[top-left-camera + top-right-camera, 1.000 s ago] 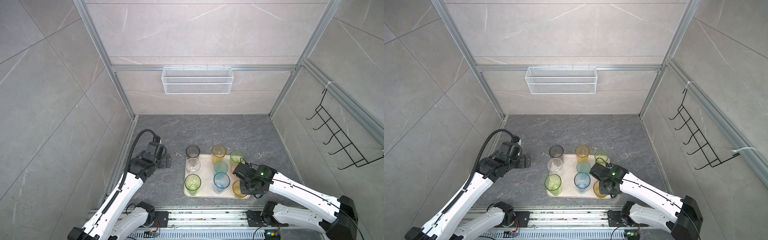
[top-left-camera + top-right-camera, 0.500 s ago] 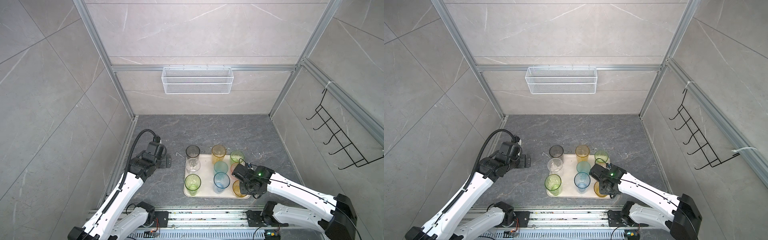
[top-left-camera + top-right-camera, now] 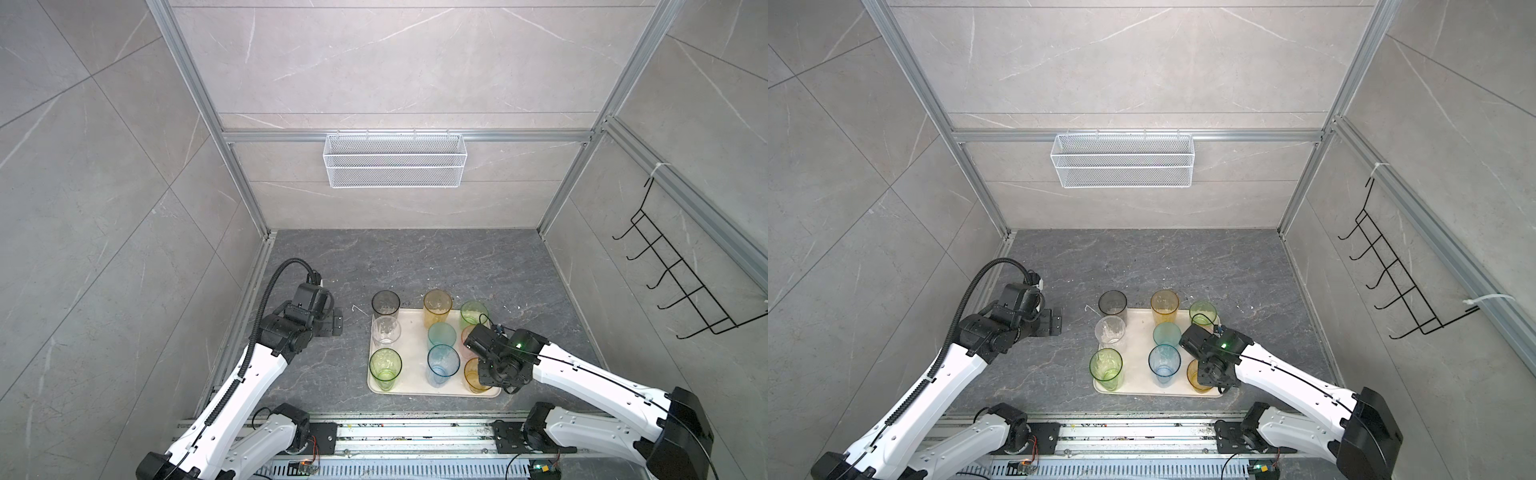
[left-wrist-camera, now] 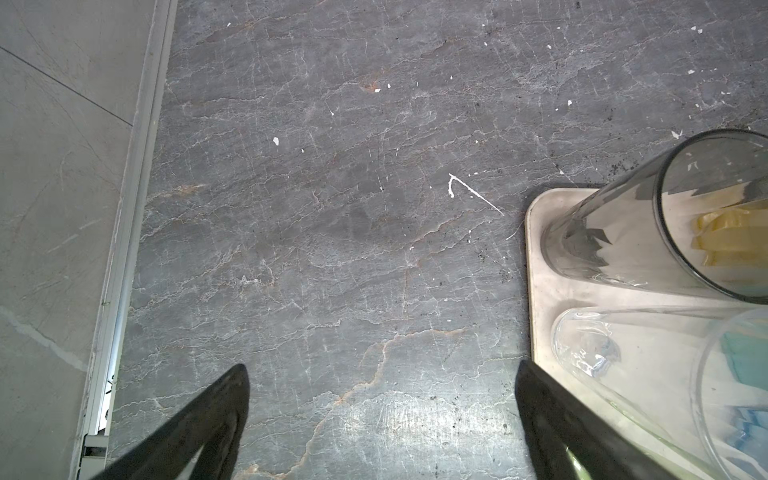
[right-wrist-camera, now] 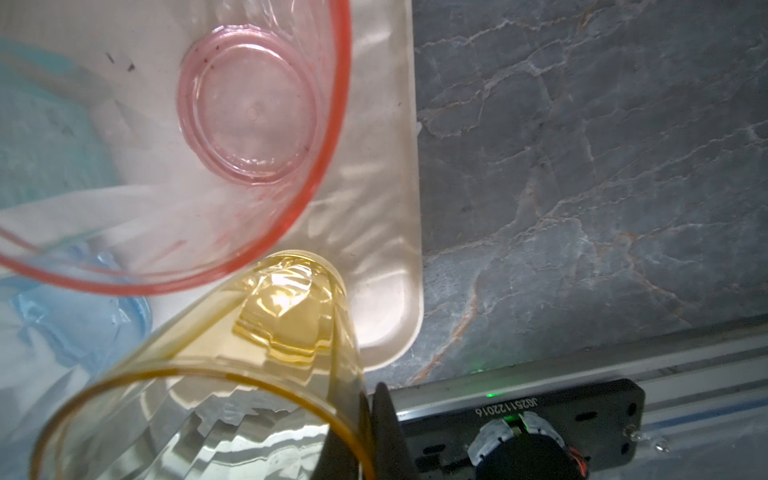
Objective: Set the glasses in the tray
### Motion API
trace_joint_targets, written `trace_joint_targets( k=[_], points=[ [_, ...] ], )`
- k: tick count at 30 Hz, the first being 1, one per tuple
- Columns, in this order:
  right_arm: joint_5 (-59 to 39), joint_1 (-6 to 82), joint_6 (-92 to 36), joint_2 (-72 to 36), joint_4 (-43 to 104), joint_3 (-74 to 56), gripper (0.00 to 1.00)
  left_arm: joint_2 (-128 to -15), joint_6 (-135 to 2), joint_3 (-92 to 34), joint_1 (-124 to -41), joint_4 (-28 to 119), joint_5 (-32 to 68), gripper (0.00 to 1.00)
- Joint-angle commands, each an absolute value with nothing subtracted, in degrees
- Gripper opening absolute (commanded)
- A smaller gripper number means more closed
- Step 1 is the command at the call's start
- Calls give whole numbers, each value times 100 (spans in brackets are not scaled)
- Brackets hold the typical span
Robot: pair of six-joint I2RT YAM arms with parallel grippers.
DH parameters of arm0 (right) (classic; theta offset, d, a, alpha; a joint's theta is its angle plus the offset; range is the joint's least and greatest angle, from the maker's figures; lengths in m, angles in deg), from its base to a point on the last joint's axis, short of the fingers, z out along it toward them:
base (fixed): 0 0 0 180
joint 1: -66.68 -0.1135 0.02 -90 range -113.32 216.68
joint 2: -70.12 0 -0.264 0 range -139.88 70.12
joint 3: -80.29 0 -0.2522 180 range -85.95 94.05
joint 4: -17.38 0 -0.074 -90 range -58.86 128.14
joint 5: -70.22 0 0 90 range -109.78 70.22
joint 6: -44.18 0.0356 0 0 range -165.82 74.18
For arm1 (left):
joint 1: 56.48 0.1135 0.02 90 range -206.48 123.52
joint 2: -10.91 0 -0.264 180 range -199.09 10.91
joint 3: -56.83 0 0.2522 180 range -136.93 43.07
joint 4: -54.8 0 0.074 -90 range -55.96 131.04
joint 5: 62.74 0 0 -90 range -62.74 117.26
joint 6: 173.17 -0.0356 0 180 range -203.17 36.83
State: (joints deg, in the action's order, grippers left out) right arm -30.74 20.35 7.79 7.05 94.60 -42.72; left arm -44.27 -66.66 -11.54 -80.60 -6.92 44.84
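One amber glass point(image 5: 286, 332) within right tool point(image 5: 368, 413)

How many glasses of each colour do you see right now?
grey glass: 1
clear glass: 1
green glass: 2
amber glass: 2
teal glass: 1
blue glass: 1
pink glass: 1
Total: 9

The amber glass point(image 5: 257, 349) and pink glass point(image 5: 249, 108) were cut off in the right wrist view; the latter was mostly hidden under the right arm point(image 3: 594, 380) from above.
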Motion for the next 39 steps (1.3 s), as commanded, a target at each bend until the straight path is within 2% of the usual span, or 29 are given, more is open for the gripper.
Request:
trace_joint_targets(
  k=[1, 5, 9, 18, 26, 31, 36, 39],
  points=[
    [-3164, 2119, 834, 637, 9496, -4490, 9, -4429, -6577, -1345, -8039, -661, 4440, 100],
    [-3163, 2150, 806, 684, 9551, -4405, 27, -4432, -6578, -1355, -8039, -674, 4429, 100],
    [-3229, 2159, 757, 736, 9706, -4202, 36, -4391, -6568, -1355, -8039, -681, 4464, 100],
    [-3575, 2187, 536, 903, 10210, -3301, 40, -4301, -6517, -1393, -8033, -676, 4577, 100],
    [-4561, 2248, -22, 1000, 10066, -2404, 46, -4208, -6472, -1498, -8032, -564, 4746, 100],
    [-4990, 2572, -625, 993, 9455, -2159, 51, -4329, -6393, -1758, -8028, -545, 4862, 100],
    [-4688, 3460, -1466, 929, 8280, -2244, 57, -4332, -6237, -1757, -8030, -255, 5139, 100],
    [-4645, 3864, -1837, 820, 7596, -2342, 65, -4305, -6216, -1562, -8030, 219, 5404, 100]
  ],
)
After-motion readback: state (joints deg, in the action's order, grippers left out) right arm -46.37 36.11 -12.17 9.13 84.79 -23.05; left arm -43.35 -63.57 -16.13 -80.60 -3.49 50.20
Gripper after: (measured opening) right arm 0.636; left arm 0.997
